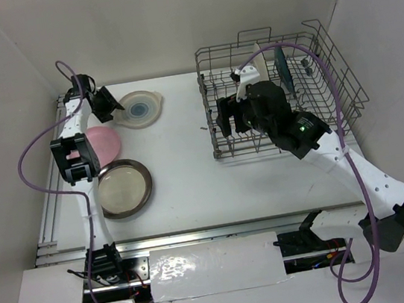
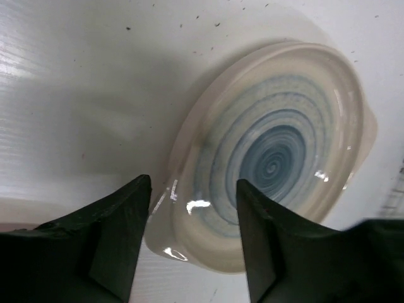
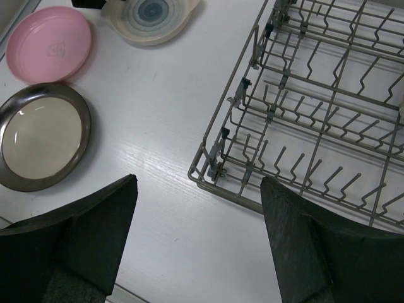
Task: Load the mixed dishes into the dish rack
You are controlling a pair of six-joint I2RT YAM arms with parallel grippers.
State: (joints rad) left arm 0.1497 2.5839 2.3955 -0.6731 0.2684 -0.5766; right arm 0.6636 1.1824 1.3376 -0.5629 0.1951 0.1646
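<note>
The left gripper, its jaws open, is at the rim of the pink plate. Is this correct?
Not quite. The left gripper, jaws open, is at the rim of the cream plate with the blue centre, not the pink plate. The left wrist view shows it.
</note>
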